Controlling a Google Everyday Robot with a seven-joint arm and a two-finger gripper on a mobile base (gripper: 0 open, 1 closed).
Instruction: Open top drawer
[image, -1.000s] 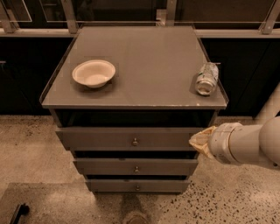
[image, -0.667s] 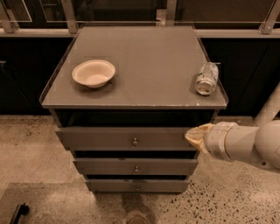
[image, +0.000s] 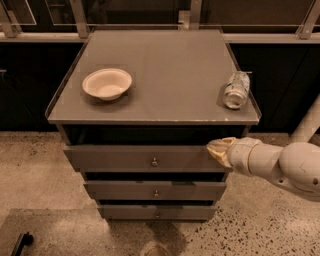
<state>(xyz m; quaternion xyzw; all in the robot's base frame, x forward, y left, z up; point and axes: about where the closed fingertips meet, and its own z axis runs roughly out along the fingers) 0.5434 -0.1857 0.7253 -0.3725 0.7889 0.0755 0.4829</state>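
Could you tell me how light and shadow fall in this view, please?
Camera view: even light on the cabinet top; soft shadow under the bowl; the gap above the top drawer is black; the hand, at its right end, is lit pale.

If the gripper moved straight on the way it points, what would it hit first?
Likely the top drawer: the gripper is at the right end of its front, pointing left. Depth is unclear; it might skim along toward the knob.

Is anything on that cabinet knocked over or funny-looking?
Yes: the can lies on its side near the right edge, so it might roll. The end effector is at the right end of the top drawer.
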